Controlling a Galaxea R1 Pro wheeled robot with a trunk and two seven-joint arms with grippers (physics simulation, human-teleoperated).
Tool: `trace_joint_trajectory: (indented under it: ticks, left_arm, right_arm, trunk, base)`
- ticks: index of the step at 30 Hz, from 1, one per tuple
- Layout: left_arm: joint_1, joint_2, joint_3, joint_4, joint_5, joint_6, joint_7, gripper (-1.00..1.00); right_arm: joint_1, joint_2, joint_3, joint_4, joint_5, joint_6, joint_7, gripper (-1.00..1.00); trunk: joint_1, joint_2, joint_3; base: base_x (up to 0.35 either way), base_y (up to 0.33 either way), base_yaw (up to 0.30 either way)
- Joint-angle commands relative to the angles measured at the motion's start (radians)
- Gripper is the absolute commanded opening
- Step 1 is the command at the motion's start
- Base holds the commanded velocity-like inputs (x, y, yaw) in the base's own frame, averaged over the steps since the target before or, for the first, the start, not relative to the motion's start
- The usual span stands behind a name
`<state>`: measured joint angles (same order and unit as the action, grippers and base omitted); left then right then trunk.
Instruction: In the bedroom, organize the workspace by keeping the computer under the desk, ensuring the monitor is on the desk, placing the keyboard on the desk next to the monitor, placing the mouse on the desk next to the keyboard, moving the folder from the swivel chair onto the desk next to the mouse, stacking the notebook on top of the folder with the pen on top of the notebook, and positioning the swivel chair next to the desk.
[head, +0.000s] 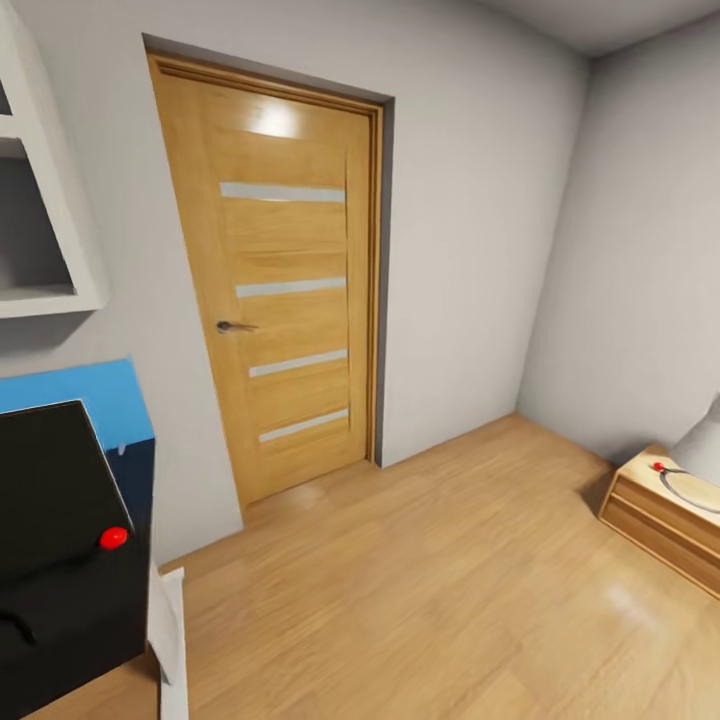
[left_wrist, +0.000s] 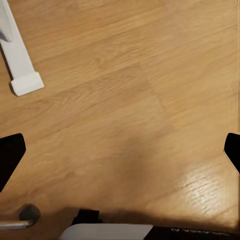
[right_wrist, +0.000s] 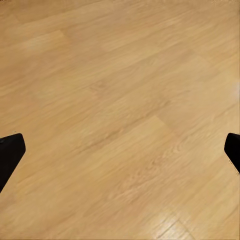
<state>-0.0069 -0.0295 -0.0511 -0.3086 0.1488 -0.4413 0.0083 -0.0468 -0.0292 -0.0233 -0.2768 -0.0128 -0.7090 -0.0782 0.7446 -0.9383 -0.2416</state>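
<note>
While we face the wooden door (head: 285, 290), the desk (head: 60, 520) sits at our left edge. Both the left gripper (left_wrist: 120, 150) and right gripper (right_wrist: 120, 150) hang spread wide, empty, over bare floor (right_wrist: 120, 90) (nothing held). Turning carelessly, we judge, could clip the desk corner.

At the near left of the head view, a glossy black desk (head: 60, 540) is cut off by the picture's left and bottom edges; a small red thing (head: 113, 537) on it is too small to name. Behind it a blue panel (head: 90, 395) is partly hidden. A white shelf (head: 50, 250) runs off the left edge. At far right, a wooden bedside cabinet (head: 660, 520) is cropped by the edge.
</note>
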Motion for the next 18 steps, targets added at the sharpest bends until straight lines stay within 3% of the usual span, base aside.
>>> trace_joint_trajectory:
  ticks: [1, 12, 18]
  left_arm:
    - [-0.001, 0.000, -0.006, 0.002, 0.009, -0.004, 0.001, 1.00]
    - [-0.001, 0.003, -0.006, 0.006, 0.010, -0.004, 0.001, 1.00]
    - [-0.001, 0.003, -0.006, 0.006, 0.011, -0.004, 0.001, 1.00]
  right_arm:
    - [-0.001, 0.000, 0.000, 0.001, -0.001, -0.003, 0.000, 1.00]
    - [-0.001, 0.001, -0.001, 0.017, -0.001, -0.003, 0.000, 1.00]
    - [-0.001, 0.002, -0.001, 0.019, 0.000, -0.005, 0.000, 1.00]
  trunk:
    - [0.001, -0.001, -0.001]
    - [0.001, -0.001, -0.001]
    - [0.001, -0.001, -0.001]
  base:
    - [0.303, -0.188, 0.000]
    - [0.301, -0.180, 0.000]
    - [0.315, -0.043, 0.000]
